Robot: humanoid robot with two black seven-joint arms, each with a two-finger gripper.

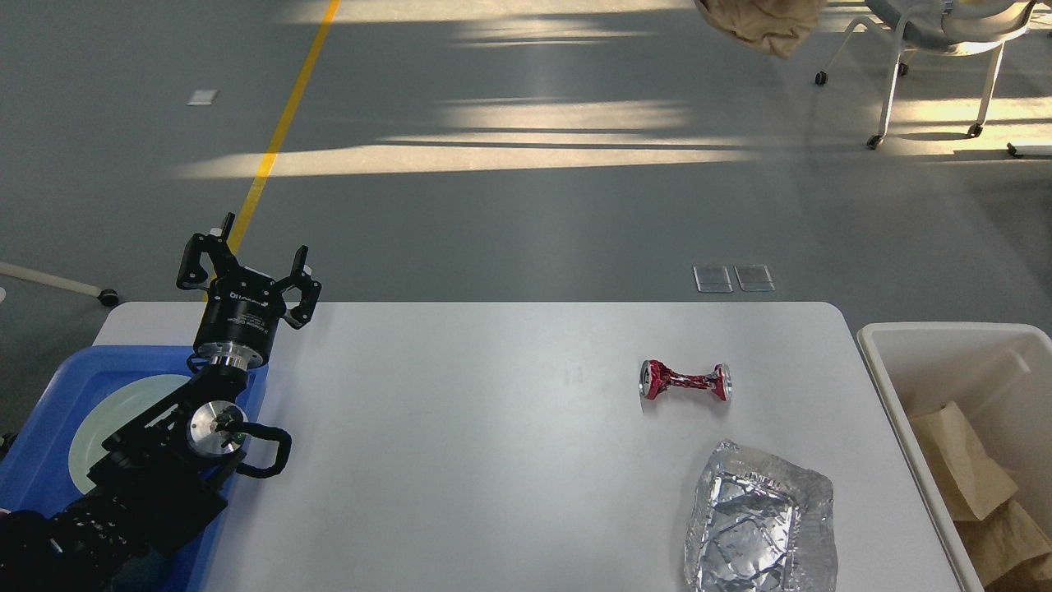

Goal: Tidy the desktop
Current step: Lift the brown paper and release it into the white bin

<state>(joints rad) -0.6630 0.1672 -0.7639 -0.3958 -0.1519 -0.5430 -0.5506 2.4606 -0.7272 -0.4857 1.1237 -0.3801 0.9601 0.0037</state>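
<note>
Spanning most of head view: desktop (460, 460). Left gripper (246, 267) raised over far-left corner, fingers spread apart, empty. Right gripper out of frame. Crushed red can (685, 381) and foil tray (760, 520) on right half; crumpled brown paper (760, 25) at top edge.
</note>
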